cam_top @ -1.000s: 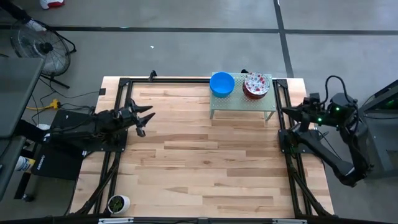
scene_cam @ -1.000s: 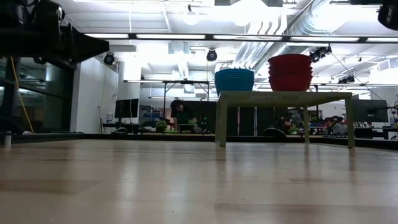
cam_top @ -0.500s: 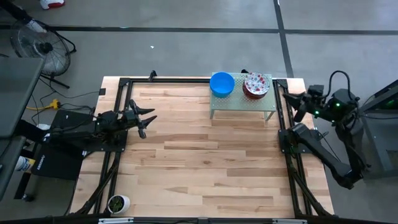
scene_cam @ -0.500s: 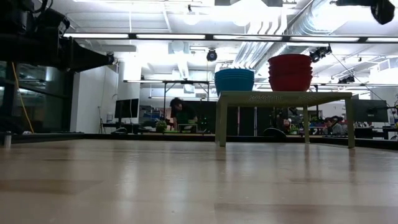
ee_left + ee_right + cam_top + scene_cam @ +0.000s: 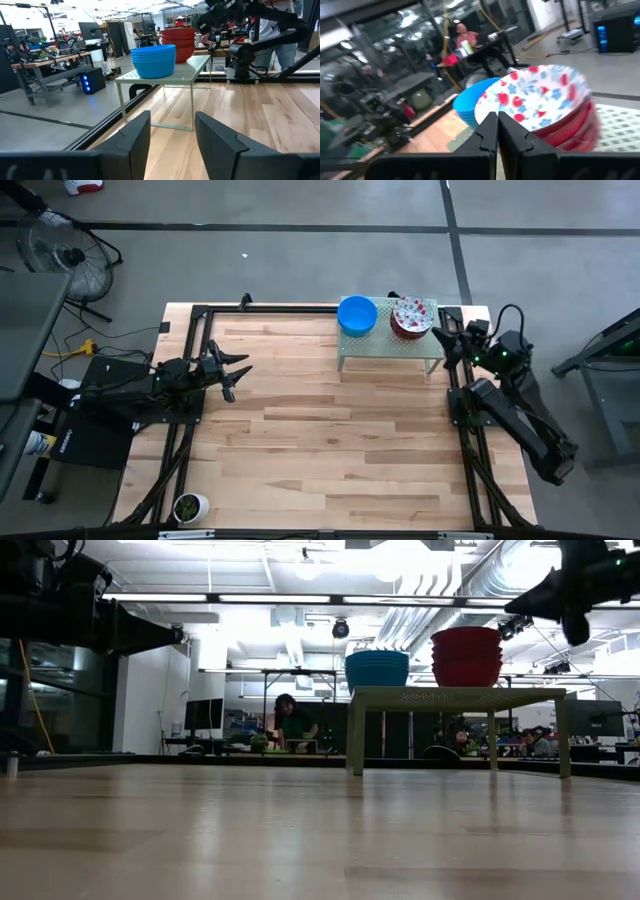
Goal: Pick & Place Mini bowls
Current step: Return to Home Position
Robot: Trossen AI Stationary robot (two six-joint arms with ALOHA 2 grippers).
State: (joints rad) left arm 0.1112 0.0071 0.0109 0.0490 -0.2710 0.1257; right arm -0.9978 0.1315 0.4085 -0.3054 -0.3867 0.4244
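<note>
At the table's far edge stands a pale green shelf (image 5: 390, 348) of perforated sheet metal on thin straight legs. It carries two nested stacks of small round bowls, side by side. The blue bowls (image 5: 357, 315) are plain and smooth. The white bowls (image 5: 411, 317) are speckled inside with red and blue flowers, and their outer walls are red.

The right gripper (image 5: 447, 338) hangs just beside the shelf's right end, at about the height of the bowls. Its dark fingers (image 5: 489, 131) are pressed together on nothing and point at the white bowls.

The left gripper (image 5: 236, 375) rests over the left side of the table (image 5: 330, 440), which is made of pale wooden planks. It is well apart from the shelf, its fingers (image 5: 137, 131) spread and empty.

A round white cup (image 5: 189, 506) with a green plant sits at the near left corner.
</note>
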